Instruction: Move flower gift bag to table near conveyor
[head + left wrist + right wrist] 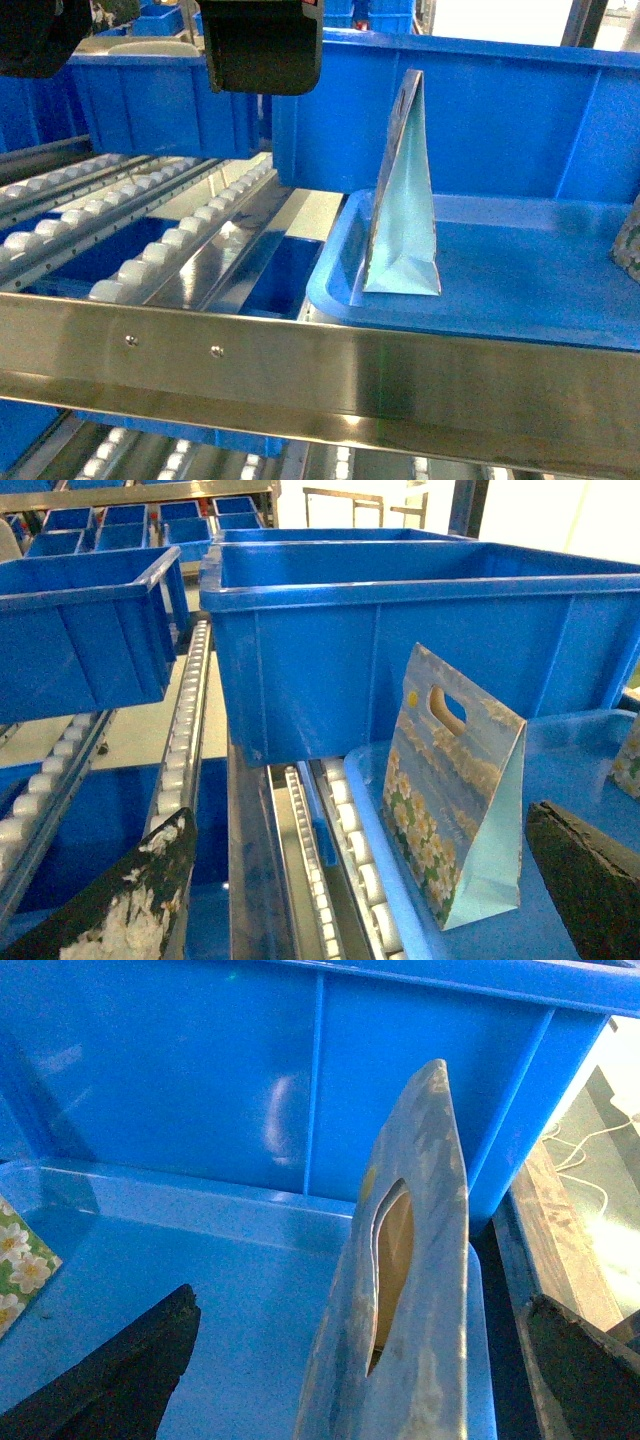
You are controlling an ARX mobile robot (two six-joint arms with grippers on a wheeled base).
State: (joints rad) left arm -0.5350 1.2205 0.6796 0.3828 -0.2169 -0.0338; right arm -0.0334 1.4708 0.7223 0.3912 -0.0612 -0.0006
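Now: flower gift bag point(404, 215) upright in shallow blue tray point(520, 290) on conveyor point(150, 240) | deep blue bin point(400, 630) behind | second floral bag point(630, 760) at tray's edge | left gripper point(360, 880) jaws apart | right gripper point(360, 1360) jaws apart, straddling bag.

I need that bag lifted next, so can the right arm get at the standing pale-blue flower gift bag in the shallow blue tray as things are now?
Probably yes. In the right wrist view, the standing flower gift bag rises between the open right gripper's fingers, handle edge up. Nothing lies between them; the blue bin wall stands behind it.

The flower gift bag point(405, 215) stands upright on a blue tray point(520, 290).
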